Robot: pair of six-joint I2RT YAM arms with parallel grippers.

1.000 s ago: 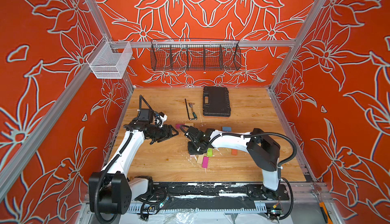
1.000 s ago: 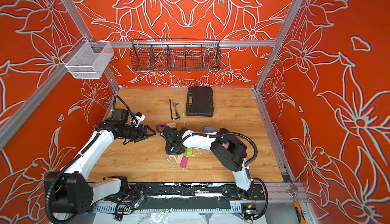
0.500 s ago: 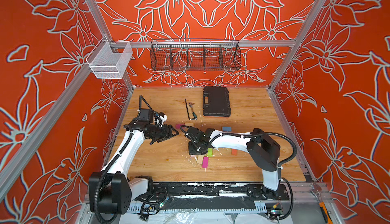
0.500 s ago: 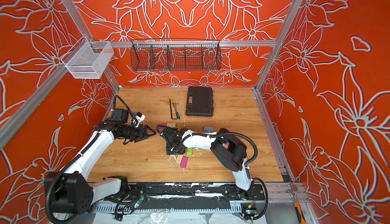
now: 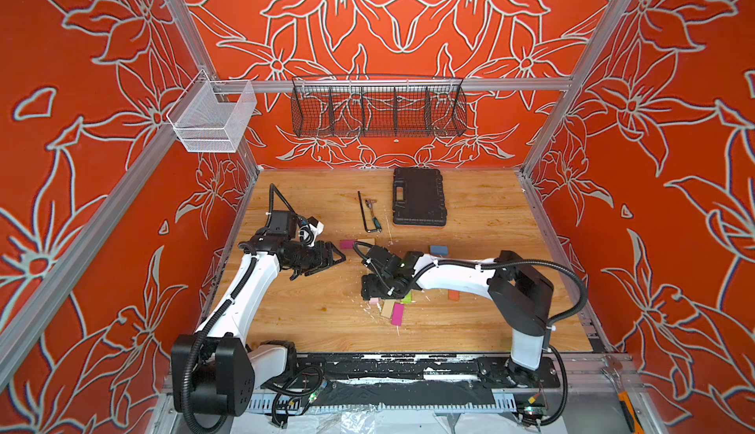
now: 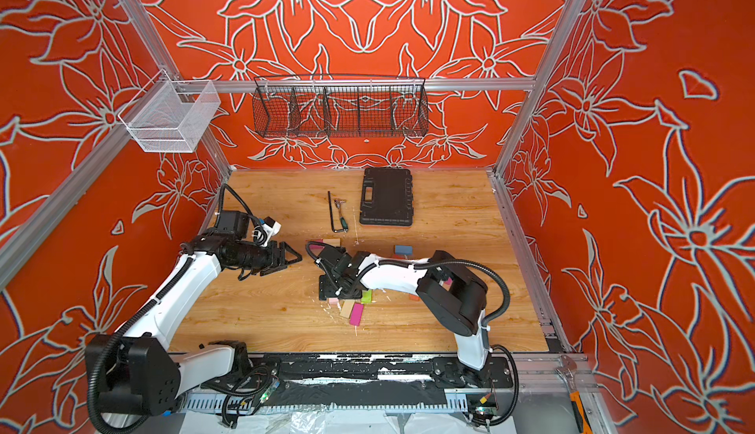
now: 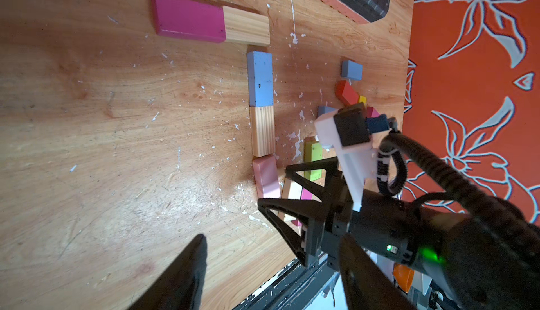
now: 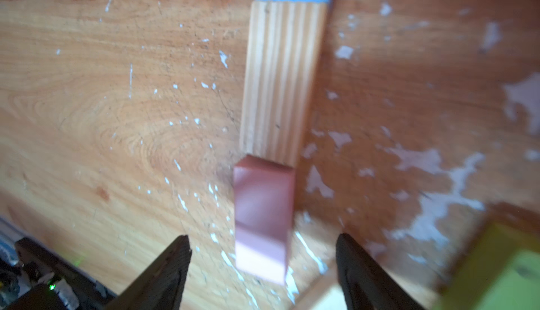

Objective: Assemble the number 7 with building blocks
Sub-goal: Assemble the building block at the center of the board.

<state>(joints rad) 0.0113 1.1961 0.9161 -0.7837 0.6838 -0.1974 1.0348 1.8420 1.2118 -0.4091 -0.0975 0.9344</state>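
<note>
Wore white shells (image 5: 255,284) over black joints (image 5: 527,293); trailed ribbed black cables (image 7: 438,164), zip-tied; finished right gripper (image 8: 263,237) with black, trussed, triangular fingers (image 7: 292,206); flashed a green light (image 7: 429,254).

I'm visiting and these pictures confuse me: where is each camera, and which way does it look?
Top views: paired high above the robot's bases, looking down on the table; both whole arms, left gripper and right gripper show.
Left wrist: on the left arm, looking across the table at the number 7; its fingers and the right gripper show.
Right wrist: on the right arm, looking down at the pink block between its own open fingers.
Shared: both wrist views show the pink block next to the plain wood block.
</note>
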